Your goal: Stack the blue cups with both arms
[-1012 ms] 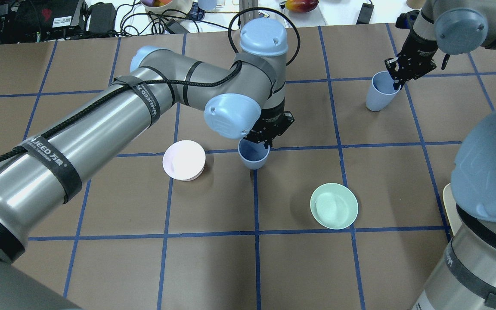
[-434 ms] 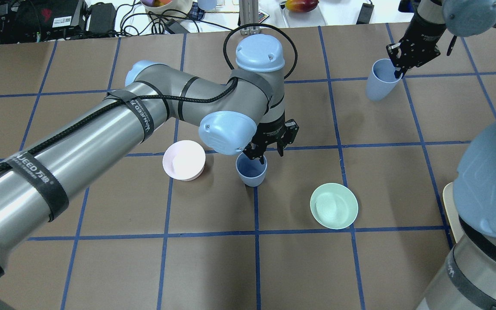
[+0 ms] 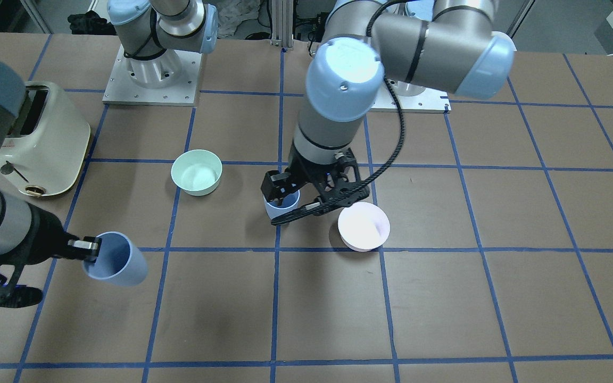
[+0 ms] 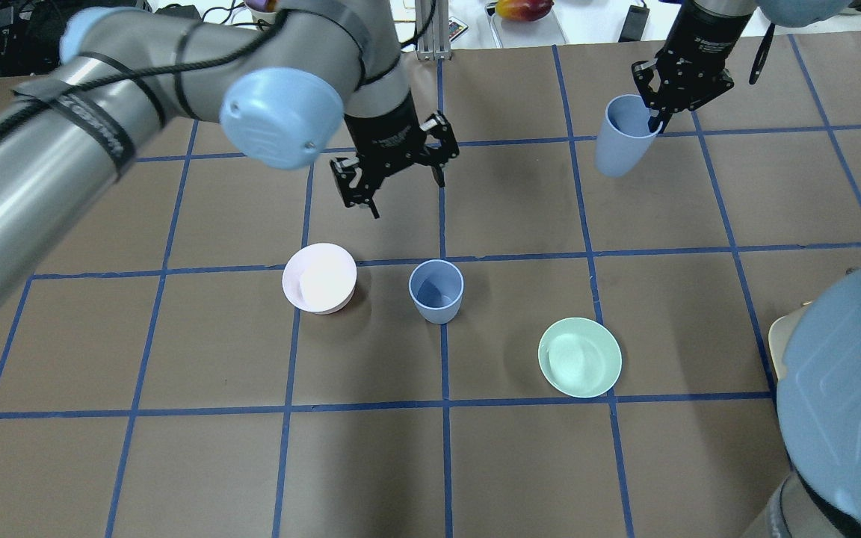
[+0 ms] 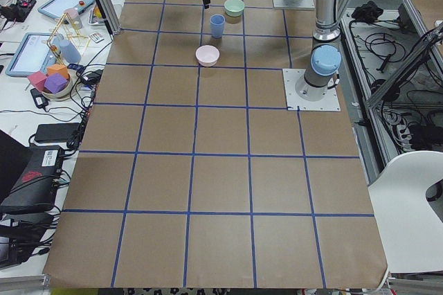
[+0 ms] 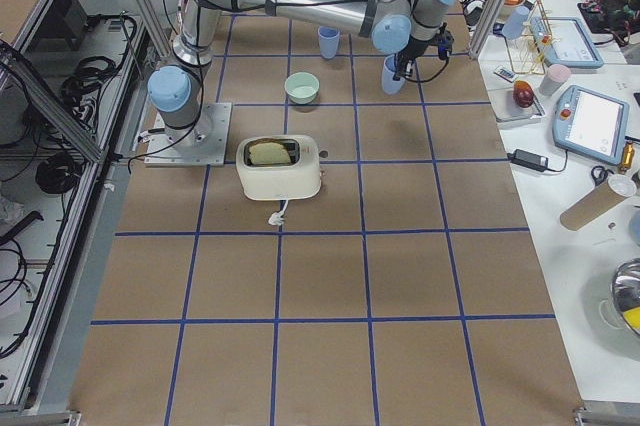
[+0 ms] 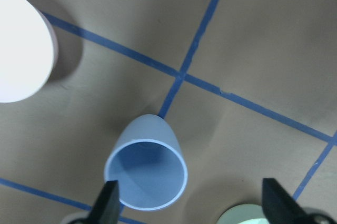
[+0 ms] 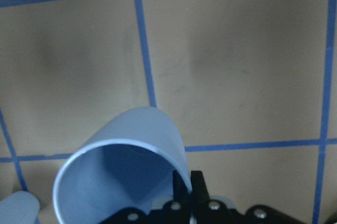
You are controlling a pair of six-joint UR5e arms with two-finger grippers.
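One blue cup (image 4: 436,291) stands upright and free on the table between the two bowls; it also shows in the left wrist view (image 7: 146,169) and the front view (image 3: 281,208). My left gripper (image 4: 403,190) is open and empty, raised well above that cup, jaws wide apart in the left wrist view (image 7: 192,205). My right gripper (image 4: 658,119) is shut on the rim of the second blue cup (image 4: 622,138), one finger inside it, and holds it tilted above the far right of the table (image 3: 117,261) (image 8: 118,174).
A pale pink bowl (image 4: 319,277) sits left of the standing cup and a mint-green bowl (image 4: 579,357) to its right and nearer. A cream toaster (image 3: 40,138) stands by the right arm's base. Blue tape lines grid the brown table.
My left gripper opened, let go of its cup on the table, then rose and drew back toward the far side. My right gripper lifted its cup and moved it a little left.
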